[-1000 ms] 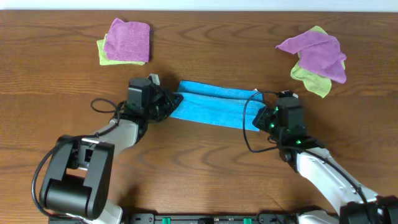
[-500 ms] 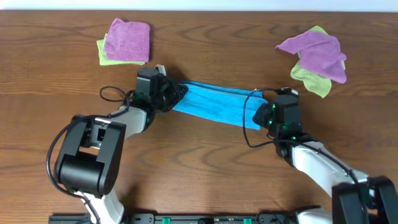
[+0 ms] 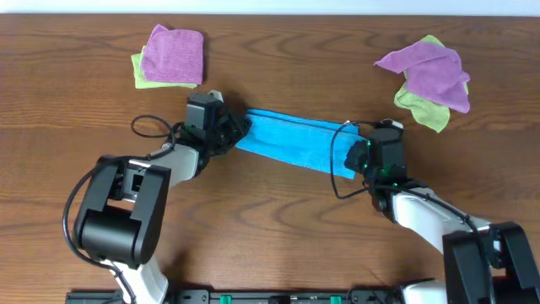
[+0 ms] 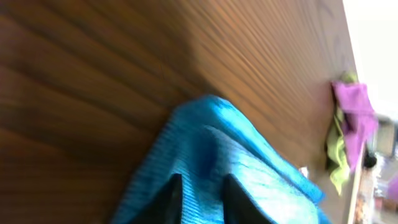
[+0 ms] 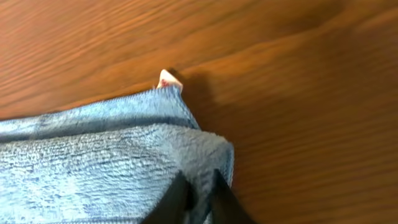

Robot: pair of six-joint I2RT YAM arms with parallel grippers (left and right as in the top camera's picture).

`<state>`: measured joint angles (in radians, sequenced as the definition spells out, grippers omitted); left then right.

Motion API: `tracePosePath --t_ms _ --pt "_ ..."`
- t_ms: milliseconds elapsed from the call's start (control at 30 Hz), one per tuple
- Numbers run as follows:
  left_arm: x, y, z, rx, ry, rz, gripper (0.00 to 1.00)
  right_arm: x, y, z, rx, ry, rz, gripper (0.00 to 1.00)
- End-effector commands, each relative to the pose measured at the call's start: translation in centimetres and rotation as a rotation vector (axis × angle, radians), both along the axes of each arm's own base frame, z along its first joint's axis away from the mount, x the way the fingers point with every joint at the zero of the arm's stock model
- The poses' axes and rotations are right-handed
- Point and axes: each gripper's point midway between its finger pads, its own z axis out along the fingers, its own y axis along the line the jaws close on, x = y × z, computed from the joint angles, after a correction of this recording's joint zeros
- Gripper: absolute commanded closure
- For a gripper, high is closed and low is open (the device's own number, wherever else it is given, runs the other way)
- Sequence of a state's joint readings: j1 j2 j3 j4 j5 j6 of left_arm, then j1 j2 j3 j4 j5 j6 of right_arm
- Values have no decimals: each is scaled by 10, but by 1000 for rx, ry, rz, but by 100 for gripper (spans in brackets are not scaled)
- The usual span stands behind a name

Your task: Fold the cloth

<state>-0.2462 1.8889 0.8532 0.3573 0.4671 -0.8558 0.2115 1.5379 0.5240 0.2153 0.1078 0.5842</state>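
Note:
The sky-blue cloth (image 3: pixel 291 139) lies folded into a long strip across the middle of the table, stretched between my two grippers. My left gripper (image 3: pixel 232 133) is opening at the cloth's left end; in the left wrist view the cloth (image 4: pixel 249 162) fills the space between the fingertips (image 4: pixel 196 190). My right gripper (image 3: pixel 354 156) is opening at the right end; in the right wrist view the fingertips (image 5: pixel 196 186) are at the cloth's folded edge (image 5: pixel 93 162). The small white tag (image 5: pixel 168 79) pokes out at the far corner.
A folded purple cloth on a light green one (image 3: pixel 171 56) lies at the back left. A crumpled purple and light green heap (image 3: pixel 426 78) lies at the back right and also shows in the left wrist view (image 4: pixel 348 124). Bare wood surrounds the strip.
Both grippers have moved away from me and are now opening to release the cloth ends. The strip has shifted a little toward the back and its top layer now lies flatter.

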Motion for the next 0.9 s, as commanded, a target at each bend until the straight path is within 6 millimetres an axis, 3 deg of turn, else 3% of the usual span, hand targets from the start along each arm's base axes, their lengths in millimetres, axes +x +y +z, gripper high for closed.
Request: tracePosePath --t_ms 0,267,500,700,867 --pt "10 12 -2 54 -22 34 61 3 -12 1 -54 -10 -37 75" --pt "11 14 0 48 -32 22 53 2 -1 3 -5 -4 10 47" --pt "22 30 33 54 -127 19 45 -11 -3 23 10 -1 -6 27" --pt "20 45 59 39 -144 45 41 -24 -6 43 47 -3 -40 22" --pt "10 24 79 -57 -134 -25 44 -48 -7 52 142 44 -122 21"
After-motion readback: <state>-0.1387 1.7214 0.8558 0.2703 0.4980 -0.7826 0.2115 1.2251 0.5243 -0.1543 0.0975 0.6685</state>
